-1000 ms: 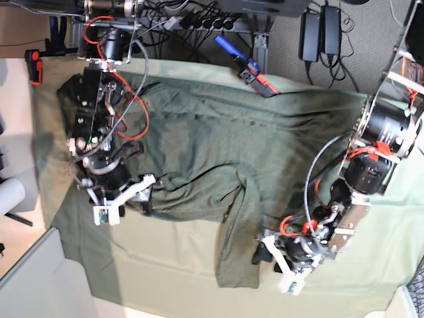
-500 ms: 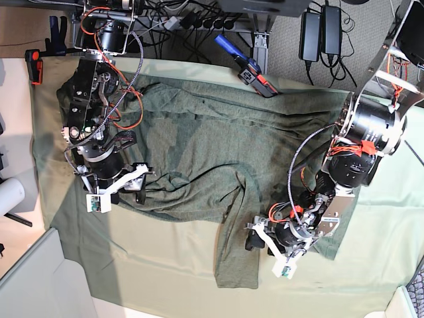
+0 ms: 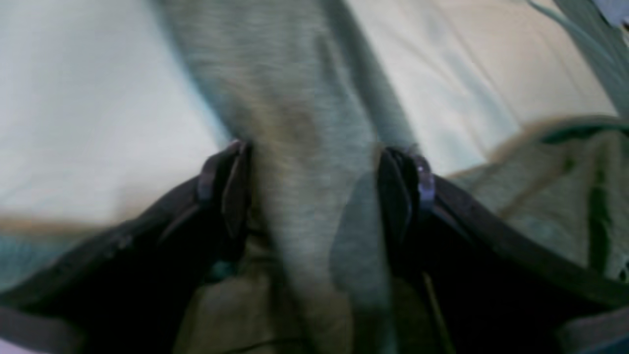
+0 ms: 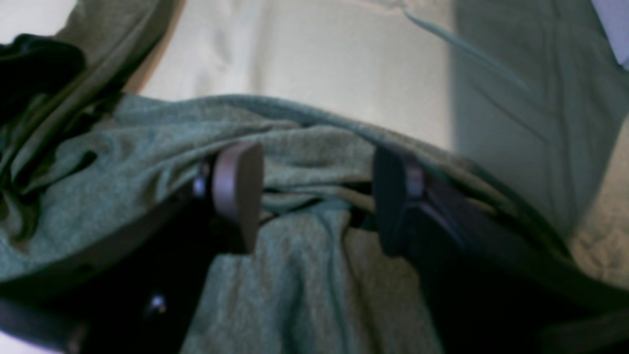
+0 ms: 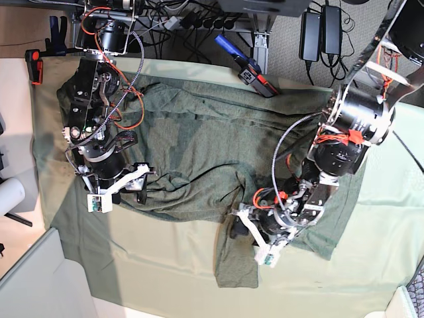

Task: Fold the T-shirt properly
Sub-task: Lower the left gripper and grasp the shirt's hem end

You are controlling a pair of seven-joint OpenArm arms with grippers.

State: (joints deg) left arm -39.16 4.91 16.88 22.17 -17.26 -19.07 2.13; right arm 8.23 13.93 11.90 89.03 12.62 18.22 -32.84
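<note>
T-shirt [image 5: 199, 152] sprawls crumpled across the desk [image 5: 172, 278], one sleeve trailing toward 6 o'clock. Left pincer [image 5: 246, 236] and right pincer [image 5: 119, 192] both gape apart, only the left straddling a fabric fold. I'd pinch both edges evenly before lifting

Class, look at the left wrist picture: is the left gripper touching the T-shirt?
Touching. The left wrist view shows a band of the T-shirt running between the open fingers of the left gripper, fabric against both inner faces.
</note>
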